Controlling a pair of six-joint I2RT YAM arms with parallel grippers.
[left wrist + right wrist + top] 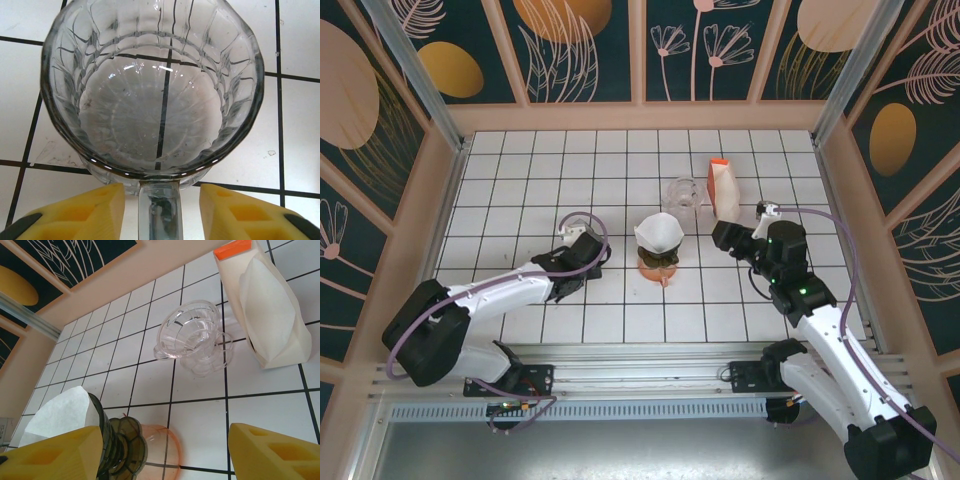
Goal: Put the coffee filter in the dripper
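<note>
A paper filter [60, 412] sits in the dripper [122, 442]. Left of it, the left gripper [161, 200], jaws parted, flanks the handle of an empty mug [150, 100]; the right gripper [162, 455] gapes empty.

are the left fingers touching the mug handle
Apart. The left wrist view shows the handle between the left fingers, with a strip of white tile visible on each side of it.

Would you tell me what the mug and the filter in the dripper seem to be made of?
Mug: probably glass, clear, glossy, ribbed; black grid lines show through it. Filter: apparently paper, white, matte, thin, folded into a cone.
</note>
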